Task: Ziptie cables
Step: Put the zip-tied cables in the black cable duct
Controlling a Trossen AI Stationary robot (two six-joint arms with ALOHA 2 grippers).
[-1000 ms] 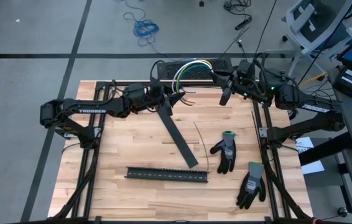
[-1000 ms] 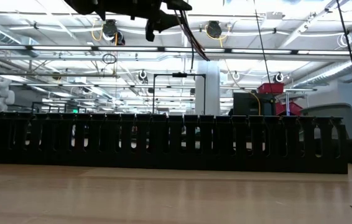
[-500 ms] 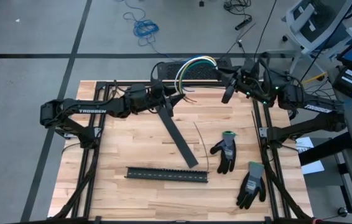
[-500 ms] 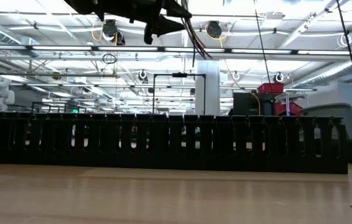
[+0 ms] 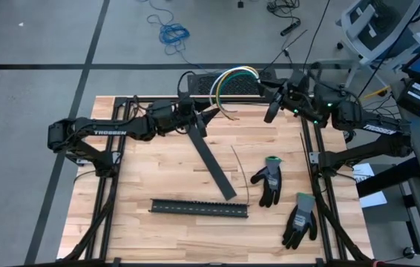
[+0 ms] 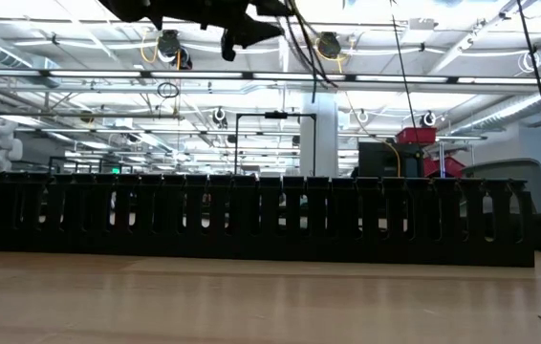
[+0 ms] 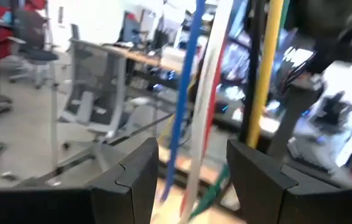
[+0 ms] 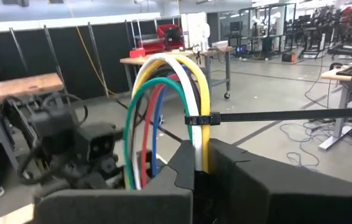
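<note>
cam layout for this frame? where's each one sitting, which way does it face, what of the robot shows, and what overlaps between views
High: overhead, straight down; both arms, table, gloves.
Low: table height, level into the room; slotted strip fills it, left gripper at top.
Left wrist: forward between its own open fingers; cables run between them.
Right wrist: forward past its shut fingers, clamped on the cables; ziptie around them.
Shared: cables in high and both wrists.
</note>
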